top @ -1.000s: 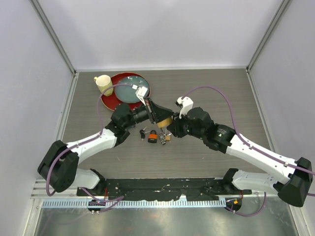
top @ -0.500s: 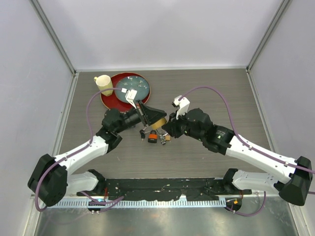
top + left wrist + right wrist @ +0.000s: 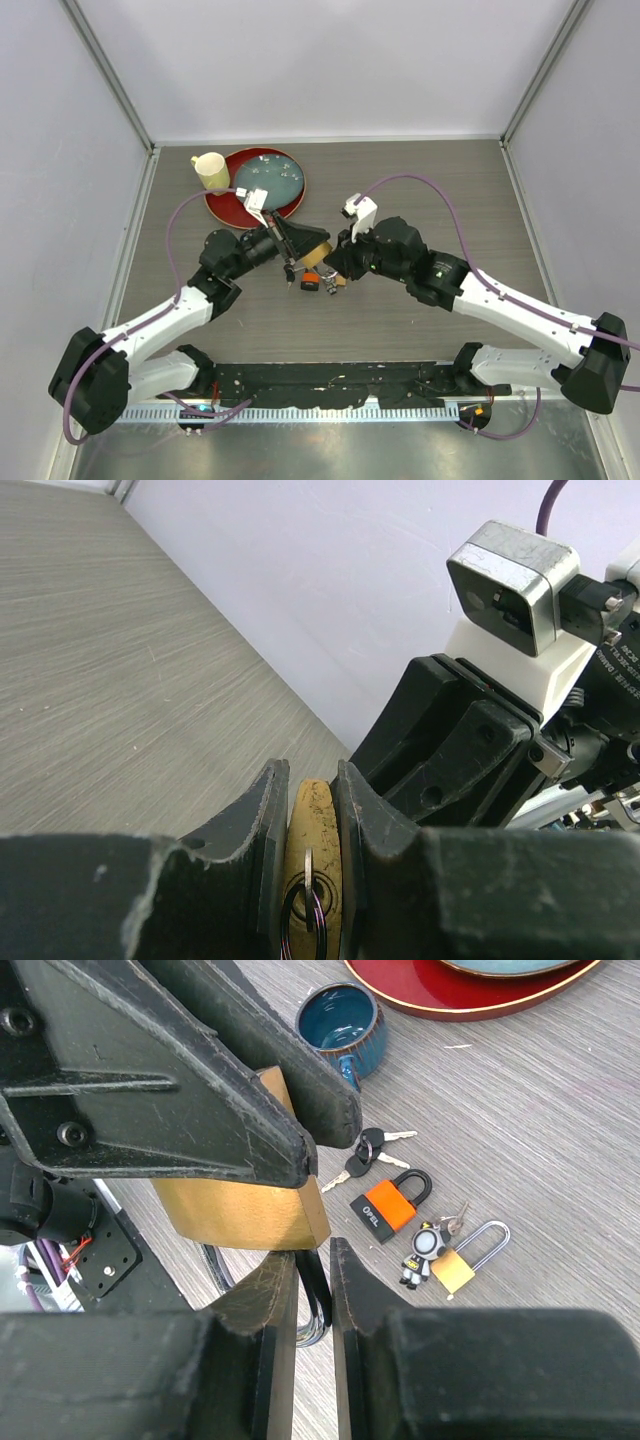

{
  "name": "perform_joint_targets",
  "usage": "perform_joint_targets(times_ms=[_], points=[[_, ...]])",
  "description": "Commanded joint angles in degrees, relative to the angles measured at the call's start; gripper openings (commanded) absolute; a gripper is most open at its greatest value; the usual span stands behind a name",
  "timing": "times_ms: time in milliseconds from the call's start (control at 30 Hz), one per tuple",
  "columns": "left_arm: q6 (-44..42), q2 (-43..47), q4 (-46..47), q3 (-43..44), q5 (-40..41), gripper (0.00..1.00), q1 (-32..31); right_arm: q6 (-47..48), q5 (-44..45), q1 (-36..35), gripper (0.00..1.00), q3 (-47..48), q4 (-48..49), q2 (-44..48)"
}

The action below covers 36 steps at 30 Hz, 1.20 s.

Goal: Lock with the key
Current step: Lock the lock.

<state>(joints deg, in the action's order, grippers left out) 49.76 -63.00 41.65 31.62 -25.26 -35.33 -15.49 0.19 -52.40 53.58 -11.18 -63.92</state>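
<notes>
**Both arms shifting left, padlock carried along**

Left gripper (image 3: 310, 776) is clamping the brass padlock (image 3: 240, 1210) in a narrow grip, clear above the table; right gripper (image 3: 312, 1256) is trailing it, fingers nearly closed around the shackle beneath; keys lie in view on the table, so turning is probably still pending.

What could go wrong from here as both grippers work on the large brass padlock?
The left gripper pinches the large brass padlock by its flat faces only; a twist could slip it loose, dropping it near the orange padlock. The right gripper seems shut on the padlock's shackle rather than a key, so turning may fail.
</notes>
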Motion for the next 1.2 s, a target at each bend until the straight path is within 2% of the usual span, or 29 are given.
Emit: perform_joint_targets(times_ms=[0, 233, 633, 900, 1167], points=[[-1.5, 2.9, -6.9, -3.3, -4.3, 0.00, 0.2, -2.4, 11.4, 7.2, 0.01, 6.3, 15.5, 3.3], [-1.3, 3.0, -7.2, -3.0, -3.3, 0.01, 1.0, -3.7, 3.9, 11.8, 0.02, 5.8, 15.8, 2.0], [0.0, 2.0, -6.6, -2.4, -11.0, 0.15, 3.3, -0.2, -1.5, 17.0, 0.01, 5.6, 14.1, 4.0], [2.4, 0.6, -2.7, -3.1, -16.0, 0.26, 3.5, 0.2, -2.5, 18.6, 0.01, 5.4, 14.0, 3.6], [3.3, -0.8, -1.0, -3.6, -21.2, 0.31, 3.6, 1.8, -3.8, 20.3, 0.01, 6.1, 12.9, 3.5]])
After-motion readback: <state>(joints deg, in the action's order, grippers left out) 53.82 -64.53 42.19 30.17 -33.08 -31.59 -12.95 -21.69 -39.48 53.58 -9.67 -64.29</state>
